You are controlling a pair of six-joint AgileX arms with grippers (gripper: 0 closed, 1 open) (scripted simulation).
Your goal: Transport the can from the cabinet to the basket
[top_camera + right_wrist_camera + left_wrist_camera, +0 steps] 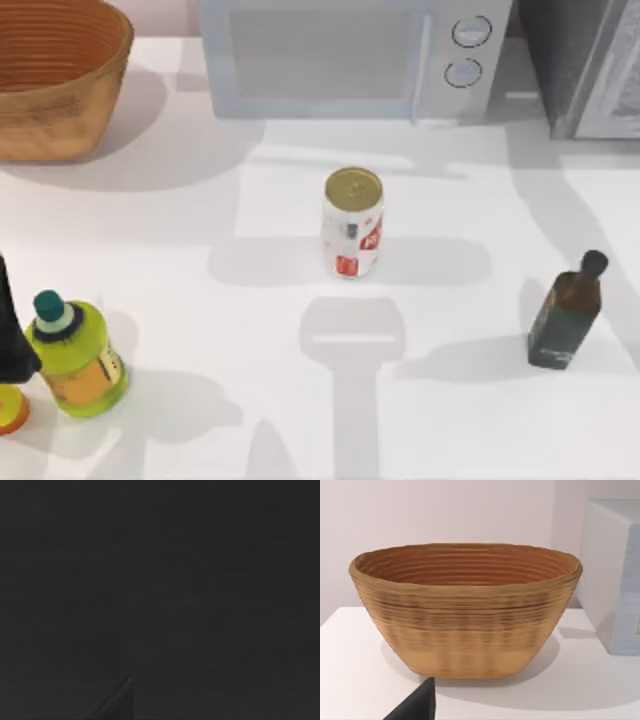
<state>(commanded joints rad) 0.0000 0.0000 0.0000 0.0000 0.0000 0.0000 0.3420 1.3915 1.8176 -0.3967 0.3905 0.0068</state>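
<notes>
The can [353,222], white with red patches and a dull gold top, stands upright on the white table near its middle, in front of the microwave. It is well apart from the cabinet [585,60], a dark grey speckled unit with a lighter door panel at the back right. The wicker basket [55,85] sits at the back left, and its ribbed inside [465,567] holds nothing. A dark part of my left gripper [417,705] pokes in low in the left wrist view, facing the basket from a distance. The right wrist view is dark.
A pale microwave [350,55] with two round knobs stands at the back centre. A yellow-green bottle [78,355] with a teal cap is at the front left beside a black shape [12,330] at the edge. A dark bottle [568,312] stands at the right.
</notes>
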